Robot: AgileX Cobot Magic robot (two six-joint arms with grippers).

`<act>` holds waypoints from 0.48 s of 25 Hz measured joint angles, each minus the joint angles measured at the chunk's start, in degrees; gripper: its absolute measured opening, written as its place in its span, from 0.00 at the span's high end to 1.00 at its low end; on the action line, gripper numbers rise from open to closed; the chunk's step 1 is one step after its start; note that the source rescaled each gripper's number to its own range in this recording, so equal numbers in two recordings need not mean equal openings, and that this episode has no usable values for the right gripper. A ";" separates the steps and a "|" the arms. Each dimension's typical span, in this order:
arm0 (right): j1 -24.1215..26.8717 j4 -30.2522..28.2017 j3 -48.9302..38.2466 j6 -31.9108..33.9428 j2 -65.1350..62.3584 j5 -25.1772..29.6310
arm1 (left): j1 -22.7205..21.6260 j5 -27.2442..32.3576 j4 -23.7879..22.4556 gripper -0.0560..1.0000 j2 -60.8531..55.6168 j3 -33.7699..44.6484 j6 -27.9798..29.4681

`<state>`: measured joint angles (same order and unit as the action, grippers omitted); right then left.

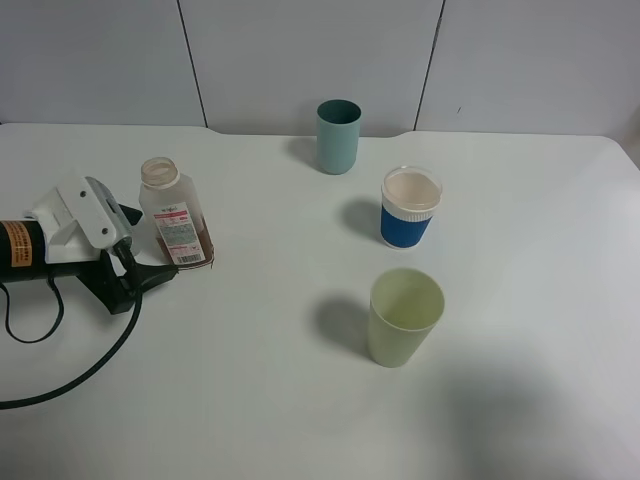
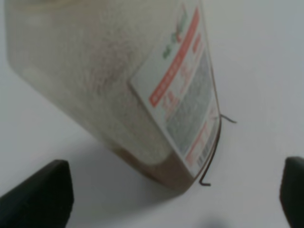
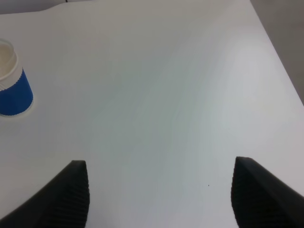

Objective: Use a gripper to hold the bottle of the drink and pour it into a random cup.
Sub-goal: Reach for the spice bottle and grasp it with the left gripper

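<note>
Bottle [image 1: 178, 225] stands upright; left tool [image 1: 155, 243] just left of it — jaws spread.

High camera: up above, far off, looks down on whole white table [image 1: 250, 400], wall [image 1: 300, 60] behind.
Left wrist camera: low, very near bottle [image 2: 118, 95], faces it; bottle fills most of view.
Right wrist camera: higher up, looks down across table; blue cup [image 3: 12, 85] partly in view.
Shared with high view: bottle, blue cup, table.
</note>
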<state>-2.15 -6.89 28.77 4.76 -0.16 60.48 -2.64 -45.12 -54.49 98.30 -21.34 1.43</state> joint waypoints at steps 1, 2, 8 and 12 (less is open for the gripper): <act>0.00 0.00 0.00 0.00 0.00 0.00 | 0.00 0.00 -0.13 0.20 0.49 -0.43 0.19; 0.00 0.00 0.00 0.00 0.00 0.00 | 0.00 -0.12 -0.13 0.20 0.91 -0.78 0.32; 0.00 0.00 0.00 0.00 0.00 0.00 | -1.54 -2.67 -4.61 0.20 2.59 -4.05 4.72; 0.00 0.00 0.00 0.00 0.00 0.00 | -4.04 -9.14 -12.05 0.20 5.48 -5.52 10.23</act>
<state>-2.15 -6.89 28.77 4.76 -0.16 60.48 -6.68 -54.26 -66.54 103.78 -26.86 11.67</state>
